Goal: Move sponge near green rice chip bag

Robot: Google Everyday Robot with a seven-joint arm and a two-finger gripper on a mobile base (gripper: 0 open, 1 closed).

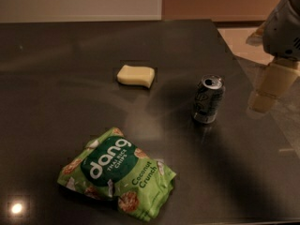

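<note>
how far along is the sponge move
Nothing looks done: the sponge lies apart from the green rice chip bag, farther back on the table. No grasp yet; the gripper hangs at the right edge, past the can. Left: reach, grasp, carry, set it by the bag.

One sponge [136,75], one bag [117,175] and one can [208,99] are sitting on one dark table [56,78], making three loose items with each kind showing up just once, while one gripper [271,89] is hanging at the far right of the view, right of the can and apart from it.
</note>
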